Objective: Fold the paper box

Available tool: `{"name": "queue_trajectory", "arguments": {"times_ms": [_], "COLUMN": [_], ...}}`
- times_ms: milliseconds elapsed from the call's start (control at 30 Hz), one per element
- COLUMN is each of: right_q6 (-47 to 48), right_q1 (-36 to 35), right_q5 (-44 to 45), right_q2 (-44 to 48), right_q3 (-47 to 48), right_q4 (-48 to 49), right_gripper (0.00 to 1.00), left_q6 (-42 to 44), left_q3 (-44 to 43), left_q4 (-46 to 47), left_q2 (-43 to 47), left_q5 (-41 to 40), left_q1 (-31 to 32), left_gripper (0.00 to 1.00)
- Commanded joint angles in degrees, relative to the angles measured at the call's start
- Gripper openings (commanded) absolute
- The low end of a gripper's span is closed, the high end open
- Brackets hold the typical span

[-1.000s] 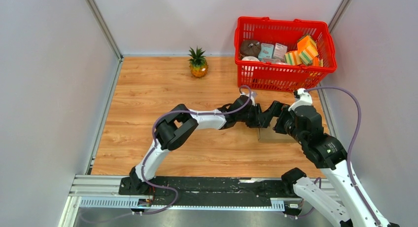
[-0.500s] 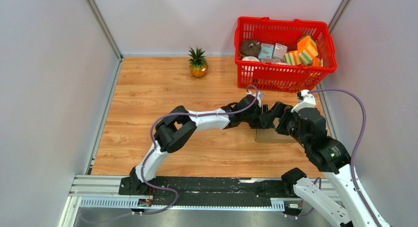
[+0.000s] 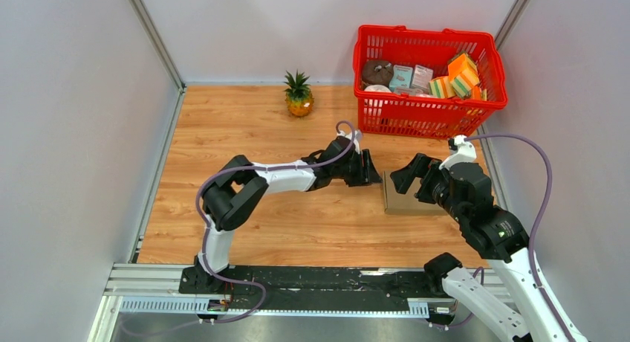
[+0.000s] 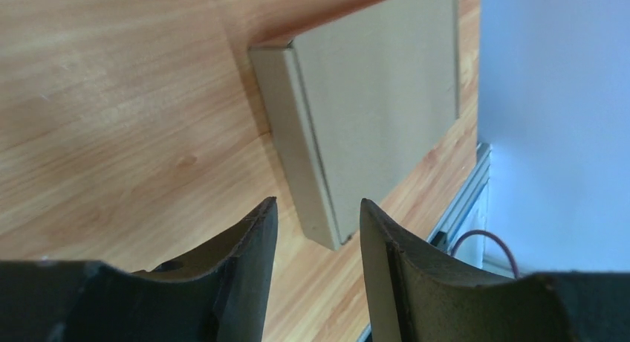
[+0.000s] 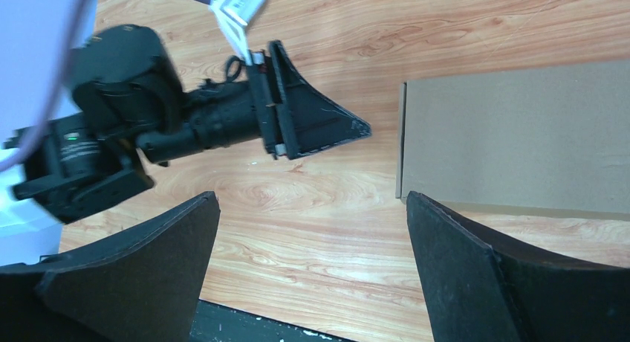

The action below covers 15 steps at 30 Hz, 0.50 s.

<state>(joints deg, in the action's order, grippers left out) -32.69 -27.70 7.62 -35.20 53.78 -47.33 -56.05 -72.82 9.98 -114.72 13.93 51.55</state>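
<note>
Looks like the tail end of folding. Seeing the box (image 3: 412, 199) closed, flat on the table (image 3: 260, 134), right side, near the red basket (image 3: 427, 115). Left gripper (image 4: 318, 202): slightly parted, empty, just beside the box's left edge, not touching. Right gripper (image 5: 312, 201): spread wide, empty, above the box. Next, probably: press the lid flat or check the tucks, pushing squarely without sliding it.

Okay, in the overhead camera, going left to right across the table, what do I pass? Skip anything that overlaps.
pineapple → left hand → paper box
</note>
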Motion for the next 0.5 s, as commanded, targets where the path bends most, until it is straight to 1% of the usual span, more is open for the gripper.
{"name": "queue_trajectory", "arguments": {"times_ms": [0,200,333,400,467], "right_q6": [0.8,0.8,0.9,0.9,1.0], "right_q1": [0.1,0.0,0.1,0.0,0.1], "right_q5": [0.5,0.9,0.6,0.8,1.1], "right_q2": [0.5,0.6,0.1,0.2,0.6], "right_q3": [2.2,2.2,2.6,2.8,2.9], "right_q4": [0.7,0.7,0.7,0.6,0.4], "right_gripper": [1.00,1.00,1.00,1.00,1.00], "left_q6": [-4.7,-7.9,-11.6,-14.9,-16.0], "left_q3": [-3.0,-8.4,-16.4,-18.7,-22.5], "left_q4": [7.1,7.2,7.8,9.3,9.0], "left_q2": [-5.9,-11.2,-17.4,-20.9,-23.5], "left_q5": [5.0,4.9,7.3,8.1,8.5], "left_q1": [1.6,3.8,5.9,6.3,6.5], "left_gripper": [0.51,0.46,0.44,0.42,0.42]}}
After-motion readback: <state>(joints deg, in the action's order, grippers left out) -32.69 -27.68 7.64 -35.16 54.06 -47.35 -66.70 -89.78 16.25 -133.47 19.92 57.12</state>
